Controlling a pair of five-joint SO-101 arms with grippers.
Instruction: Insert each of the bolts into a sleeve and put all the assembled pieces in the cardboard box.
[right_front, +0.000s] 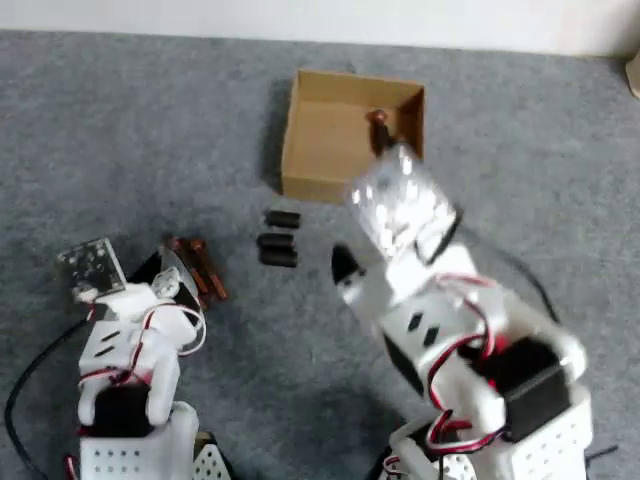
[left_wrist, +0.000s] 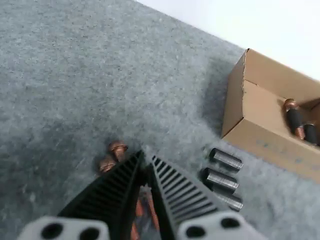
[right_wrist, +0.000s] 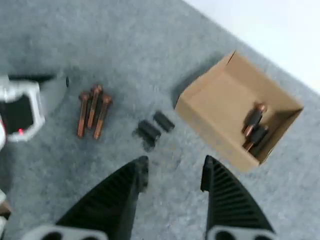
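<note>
1. Two sets of jaws hang over the grey desk (right_front: 120, 130). The left jaws, pinched almost together and empty, sit just beside three copper bolts (right_wrist: 92, 111). The right jaws stand about half open, holding nothing.
2. Three dark sleeves (left_wrist: 222, 176) lie side by side between the bolts and the cardboard box (right_front: 320, 187), where two assembled pieces (right_wrist: 254, 127) already rest.
3. The risk from here: the bolts lie touching, so a grab could lift two or scatter them, and the round sleeves may roll if nudged.
</note>
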